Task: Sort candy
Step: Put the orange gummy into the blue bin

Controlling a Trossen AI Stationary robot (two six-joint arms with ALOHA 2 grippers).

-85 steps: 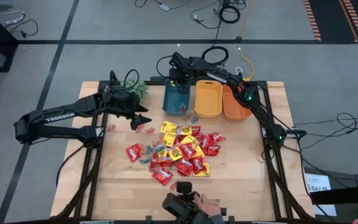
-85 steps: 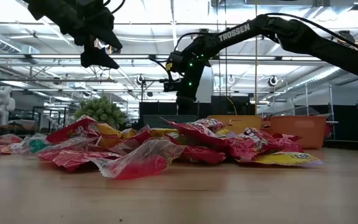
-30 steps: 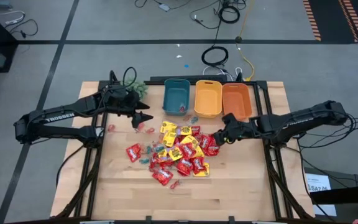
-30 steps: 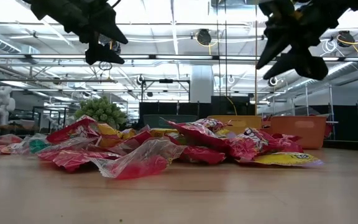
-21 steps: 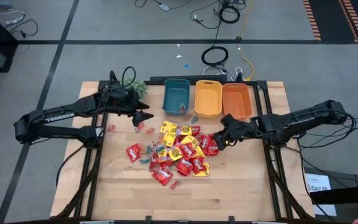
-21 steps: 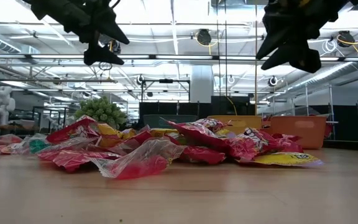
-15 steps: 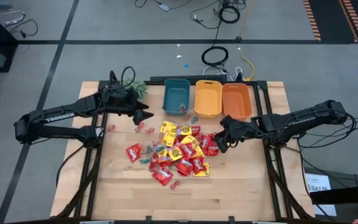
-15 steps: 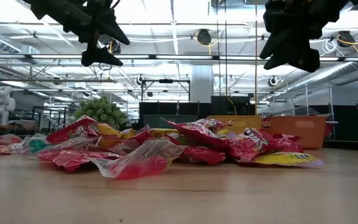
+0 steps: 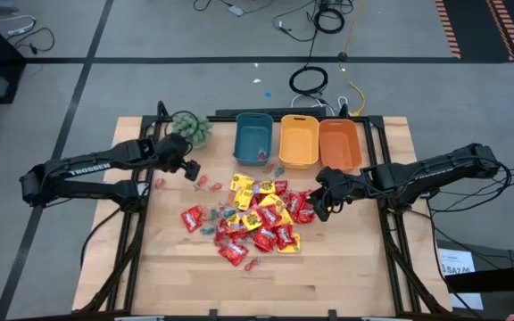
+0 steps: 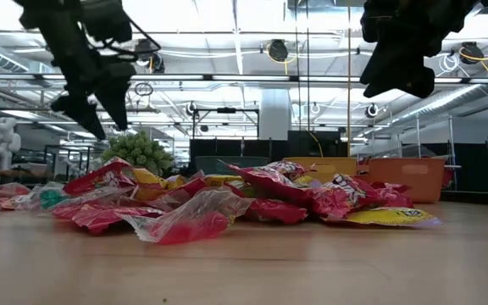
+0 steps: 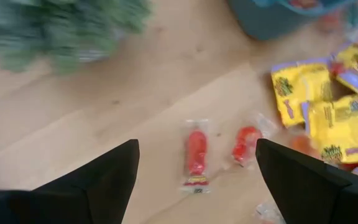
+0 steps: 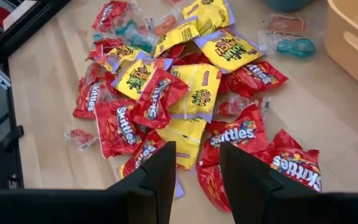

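The candy [image 9: 257, 218] is a loose pile of red and yellow packets with small pale pieces, lying mid-table. Two small red wrapped pieces [image 11: 196, 152] [image 11: 246, 143] lie apart from it toward the left. My left gripper [image 9: 190, 169] hangs open above these pieces, pointing steeply down, its fingers [image 11: 114, 171] wide apart and touching nothing. My right gripper [image 9: 315, 207] hovers over the pile's right edge. In the right wrist view its fingers [image 12: 160, 171] stand a little apart, with nothing between them, above red packets [image 12: 235, 137].
Teal [image 9: 253, 138], yellow [image 9: 298, 141] and orange [image 9: 339, 144] bins stand in a row at the far edge; the teal one holds a few pieces. A small green plant [image 9: 192, 127] sits far left of the bins. Bare wood lies near the front edge [image 9: 257, 285].
My left gripper has sunk toward the table and drawn back a little toward the left edge, tipping to point more steeply down and rolling as it went. It has stayed wide open. My right gripper has moved from the bins to above the pile's right edge, rising and turning as it went.
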